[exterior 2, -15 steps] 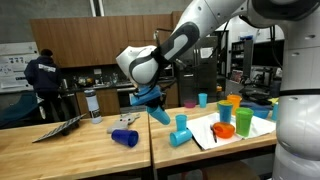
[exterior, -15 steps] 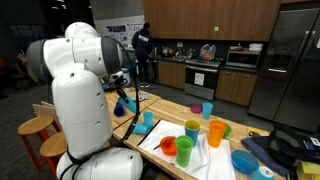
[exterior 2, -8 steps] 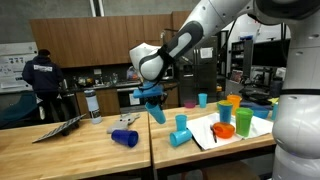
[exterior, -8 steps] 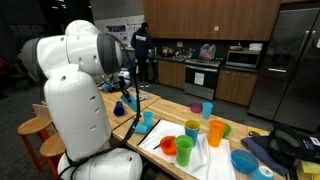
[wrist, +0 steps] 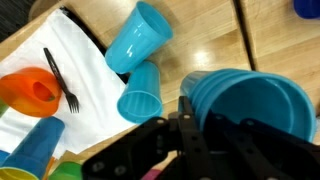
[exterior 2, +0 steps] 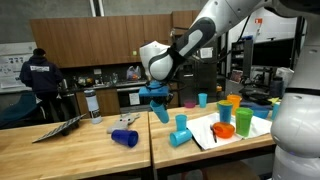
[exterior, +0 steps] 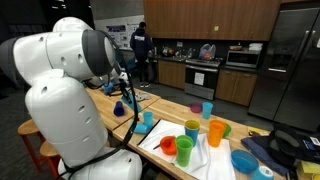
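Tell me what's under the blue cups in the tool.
Wooden table shows around the blue cups in the tool; two light blue cups and a white cloth sit off to one side. The spot straight beneath is hidden by the cups themselves.

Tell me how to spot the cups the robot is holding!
Find the long wooden table, then the white robot arm above it. At the arm's tip, the dark gripper clamps a stack of light blue cups. They are the only cups in the air; the other cups stand or lie on the table.

Light-blue cup (wrist: 255,100); orange cup (wrist: 28,90); black fork (wrist: 58,75); white cloth (wrist: 92,92).
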Motion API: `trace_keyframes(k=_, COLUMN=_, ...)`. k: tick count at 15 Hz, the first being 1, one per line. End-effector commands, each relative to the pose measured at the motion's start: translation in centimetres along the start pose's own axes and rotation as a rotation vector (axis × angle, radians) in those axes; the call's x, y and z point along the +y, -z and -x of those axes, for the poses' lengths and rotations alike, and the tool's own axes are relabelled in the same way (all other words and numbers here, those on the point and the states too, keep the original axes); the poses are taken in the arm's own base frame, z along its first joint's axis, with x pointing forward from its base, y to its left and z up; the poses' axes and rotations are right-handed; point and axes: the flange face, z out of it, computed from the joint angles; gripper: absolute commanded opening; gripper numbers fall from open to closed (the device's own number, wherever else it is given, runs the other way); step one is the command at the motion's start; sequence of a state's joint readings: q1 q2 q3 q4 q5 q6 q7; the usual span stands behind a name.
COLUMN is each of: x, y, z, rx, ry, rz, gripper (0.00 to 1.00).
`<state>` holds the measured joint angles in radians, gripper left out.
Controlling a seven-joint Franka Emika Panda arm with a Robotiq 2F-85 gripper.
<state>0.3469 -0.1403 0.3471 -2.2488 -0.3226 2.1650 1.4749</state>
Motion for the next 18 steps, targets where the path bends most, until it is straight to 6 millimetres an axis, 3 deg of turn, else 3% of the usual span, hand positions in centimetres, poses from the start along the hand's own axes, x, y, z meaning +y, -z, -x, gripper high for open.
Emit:
trace_keyframes(k=1, x=2.8, y=1.7, z=0.1, rx=0.007, ry=-0.088, rz=-0.057, gripper=0.03)
trace_keyframes(k=6, x=6.0, y=2.8, z=-0.1, rx=-0.007, ry=-0.185, rz=-0.087, gripper=0.03)
trace_keyframes(k=13, x=11.6, y=1.7, z=-1.2, rx=-0.061, ry=-0.329, rz=-0.089, gripper=0.03)
trace_keyframes(k=18, x=14.0, y=1.4, z=-2.1, rx=-0.054, ry=-0.384, rz=-0.085, gripper=0.03)
